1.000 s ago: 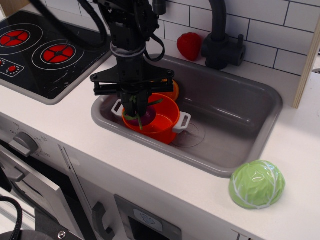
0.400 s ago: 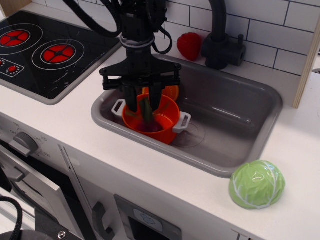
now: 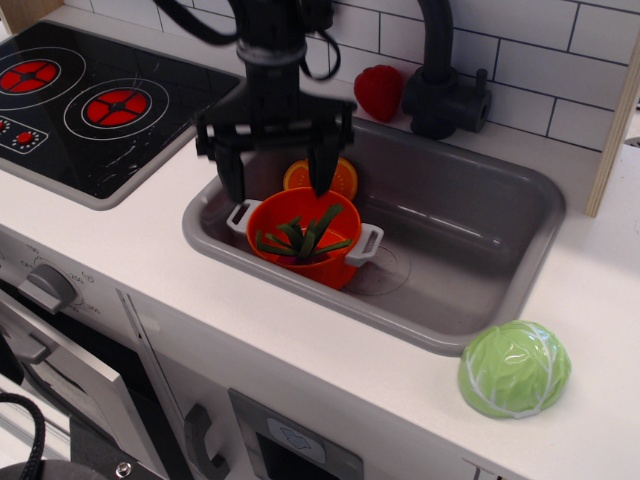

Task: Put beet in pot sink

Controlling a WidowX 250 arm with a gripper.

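observation.image: beet (image 3: 301, 240) in pot (image 3: 303, 238) (sink's (image 3: 470, 245) left end), fingers (image 3: 322, 180) spread above.

A toy play kitchen is shown. A grey sink (image 3: 470, 215) is set into a white bench (image 3: 350, 370), with a dark faucet (image 3: 440, 90) at the far side. A black hob (image 3: 90, 100) with printed red burners is seen far left, white tiling (image 3: 540, 50) behind, and an oven knob (image 3: 45, 287) near left.
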